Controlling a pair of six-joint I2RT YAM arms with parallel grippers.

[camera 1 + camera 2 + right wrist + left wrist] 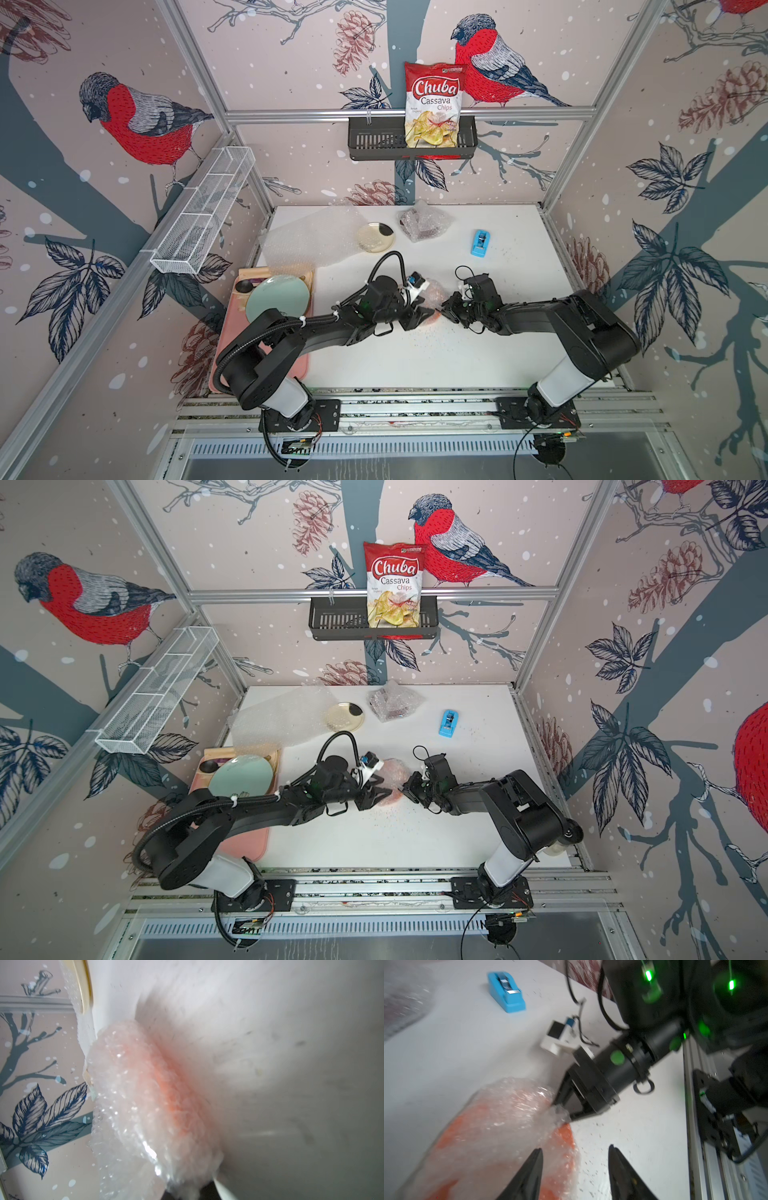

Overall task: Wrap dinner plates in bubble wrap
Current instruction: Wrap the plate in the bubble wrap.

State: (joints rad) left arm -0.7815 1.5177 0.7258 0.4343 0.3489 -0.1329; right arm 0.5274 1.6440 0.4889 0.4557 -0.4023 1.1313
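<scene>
Left gripper point(575, 1148) gapes beside the bubble wrap point(500, 1118) round the orange plate point(564, 1134); the right gripper point(561, 1112) apparently pinches that wrap.

4 dinner plates point(375, 237) point(417, 228) point(564, 1134), 3 bubble wrap sheets point(307, 241) point(424, 214) point(508, 1118)

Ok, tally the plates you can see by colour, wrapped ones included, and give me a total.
Orange plate, wrapped: 1
Dark red plate, wrapped: 1
Cream plate, bare: 1
Pale green plate, bare: 1
Total: 4
</scene>
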